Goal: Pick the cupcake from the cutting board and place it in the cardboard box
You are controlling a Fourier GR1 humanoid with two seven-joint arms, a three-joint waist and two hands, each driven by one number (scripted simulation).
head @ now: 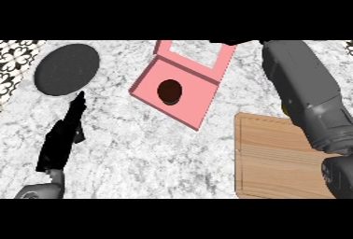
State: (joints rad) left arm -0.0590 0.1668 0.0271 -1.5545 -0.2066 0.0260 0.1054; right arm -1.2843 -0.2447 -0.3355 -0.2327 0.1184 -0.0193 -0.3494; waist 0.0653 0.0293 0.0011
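Note:
A pink box (189, 100) lies tilted at the counter's upper middle, its lid (200, 55) folded open behind it. A dark brown round cupcake (169, 91) sits inside the box. The wooden cutting board (276, 163) lies at the lower right with nothing showing on it. My right forearm (303, 93) crosses the board's far corner and runs up to the top edge. Only a dark sliver of the right hand (238, 42) shows there, beyond the lid. My left hand (62, 137) rests at the lower left, open, fingers straight, holding nothing.
A dark grey round plate (67, 69) lies at the upper left, just beyond my left hand. A black-and-white patterned strip (14, 60) runs along the left edge. A small yellow speck (284, 110) peeks out beside the right forearm.

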